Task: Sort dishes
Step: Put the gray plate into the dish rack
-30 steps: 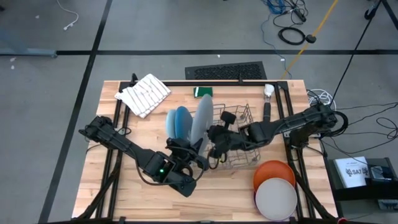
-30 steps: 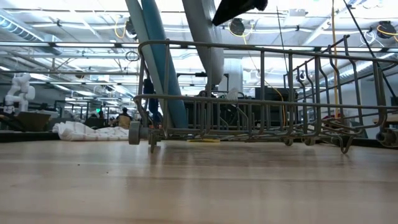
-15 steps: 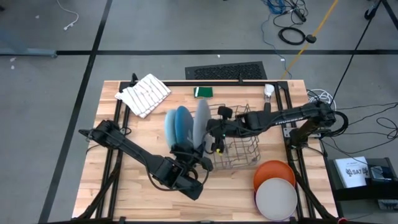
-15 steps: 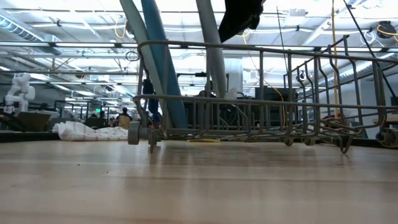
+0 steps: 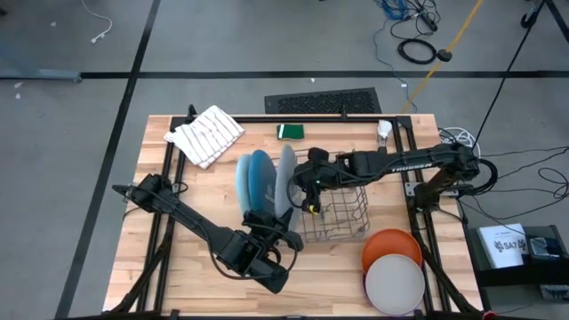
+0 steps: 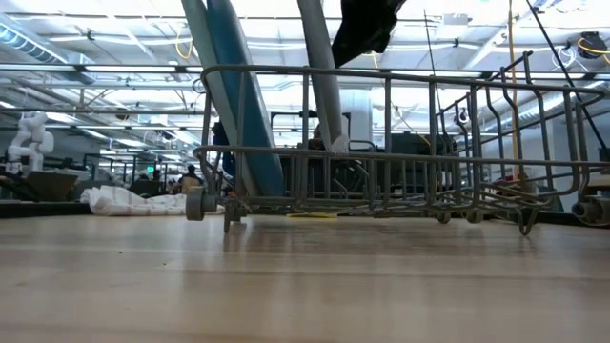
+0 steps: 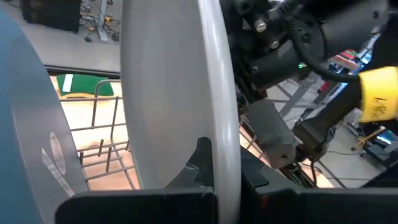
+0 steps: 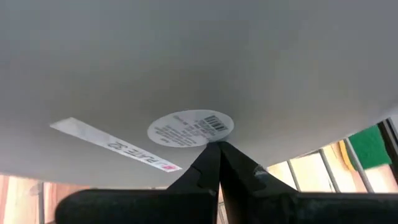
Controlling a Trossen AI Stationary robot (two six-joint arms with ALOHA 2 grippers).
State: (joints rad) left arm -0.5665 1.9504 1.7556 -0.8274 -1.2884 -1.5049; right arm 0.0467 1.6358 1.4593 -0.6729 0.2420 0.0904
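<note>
The grey plate (image 5: 284,182) is being lowered on edge into the wire rack (image 5: 338,213), beside 2 blue plates (image 5: 255,182). Left pincer (image 7: 214,168) pinches its rim; right pincer (image 8: 217,163), pressed together, touches its back. Light, stiff, probably slippery plastic; the rim looks best to grip.

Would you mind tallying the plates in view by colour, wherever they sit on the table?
Light blue plate: 1
Darker blue plate: 1
Grey plate: 1
Orange plate: 1
Off-white plate: 1
Purple plate: 1
Total: 6
</note>
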